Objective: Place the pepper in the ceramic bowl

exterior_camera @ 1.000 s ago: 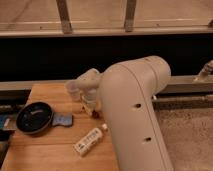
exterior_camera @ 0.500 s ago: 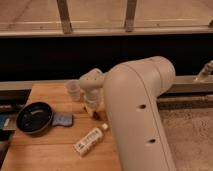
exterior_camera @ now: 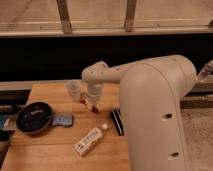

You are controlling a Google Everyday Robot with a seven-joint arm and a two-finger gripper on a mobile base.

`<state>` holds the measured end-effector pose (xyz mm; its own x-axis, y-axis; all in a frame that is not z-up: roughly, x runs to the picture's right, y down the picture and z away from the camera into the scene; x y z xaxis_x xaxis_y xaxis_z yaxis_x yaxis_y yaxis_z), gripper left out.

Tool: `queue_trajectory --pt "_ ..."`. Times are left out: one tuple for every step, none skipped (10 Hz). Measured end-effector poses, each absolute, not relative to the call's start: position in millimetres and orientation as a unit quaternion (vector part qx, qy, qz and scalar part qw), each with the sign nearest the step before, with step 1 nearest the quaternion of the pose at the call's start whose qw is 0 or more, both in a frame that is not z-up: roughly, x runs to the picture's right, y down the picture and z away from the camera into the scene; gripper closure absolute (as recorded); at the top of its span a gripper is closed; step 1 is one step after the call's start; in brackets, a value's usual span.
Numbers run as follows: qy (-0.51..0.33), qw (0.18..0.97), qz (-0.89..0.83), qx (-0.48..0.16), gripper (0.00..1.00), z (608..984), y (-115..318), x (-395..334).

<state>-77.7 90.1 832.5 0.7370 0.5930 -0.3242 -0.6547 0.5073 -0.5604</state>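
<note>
Table (exterior_camera: 47, 152) first: the bowl (exterior_camera: 19, 119) sits near its left edge, well apart from the gripper (exterior_camera: 93, 105), which hangs low over the middle, just beside the cup (exterior_camera: 73, 90). The pepper (exterior_camera: 94, 109) shows as a dark red sliver at the gripper's tip; clamped or free, you cannot tell. Judge it light, slightly soft, smooth-skinned; pinch it gently across the middle of its length.

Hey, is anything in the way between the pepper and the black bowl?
Nothing tall. The pepper sits at the tip of the hand, right of the bowl. Only a flat blue pad lies on the table between them, beside the bowl's right side. The cup stands farther back, off that line.
</note>
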Motion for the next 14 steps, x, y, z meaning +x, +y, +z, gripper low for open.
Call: queue_trajectory --pt "0.022 0.867 0.360 -0.344 1.00 827 84 -83" --pt "-0.009 0.867 0.356 -0.350 1.00 819 76 -93" --pt "-0.029 0.867 0.351 -0.354 1.00 812 71 -102" --pt "-0.041 0.867 0.344 -0.358 1.00 808 69 -110" --pt "-0.055 0.868 0.333 -0.365 1.00 804 70 -120" --pt "-0.070 0.867 0.320 -0.375 1.00 797 71 -132" --pt "-0.081 0.867 0.309 -0.384 1.00 791 74 -141" --pt "-0.093 0.866 0.295 -0.393 1.00 785 76 -153" --pt "-0.103 0.867 0.280 -0.399 1.00 779 77 -166" --pt "-0.111 0.869 0.266 -0.402 1.00 774 77 -180" --pt "-0.116 0.871 0.254 -0.405 1.00 769 77 -190" --pt "-0.125 0.872 0.236 -0.409 1.00 760 79 -203" --pt "-0.132 0.873 0.223 -0.413 1.00 754 82 -212" --pt "-0.137 0.873 0.213 -0.416 1.00 750 83 -219"
